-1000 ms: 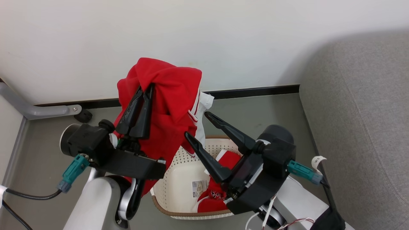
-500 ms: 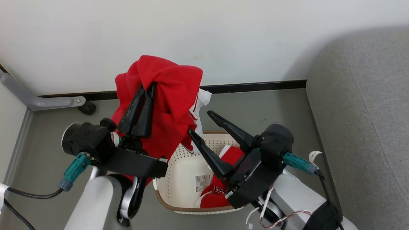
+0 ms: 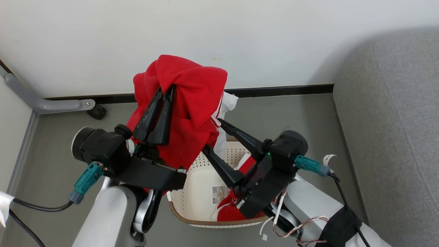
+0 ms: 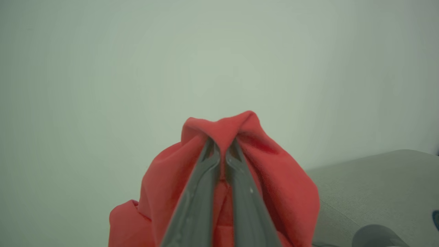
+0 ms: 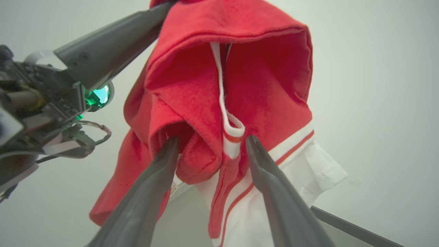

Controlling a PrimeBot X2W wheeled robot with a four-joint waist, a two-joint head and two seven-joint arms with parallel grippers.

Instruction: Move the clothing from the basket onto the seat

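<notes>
Left gripper: fingers are pressed together on a fold of the red garment, which is held raised above the basket. Right gripper: jaws are spread wide and nothing is gripped; its tips are set either side of the garment's white striped band. A second red garment is seen lying in the basket beside a label sticker. The basket is set on the grey floor. The seat is placed to the right, apart from the basket. A white wall is seen behind.

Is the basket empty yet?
No, a red garment lies in the basket, apart from the lifted garment in the left gripper.
</notes>
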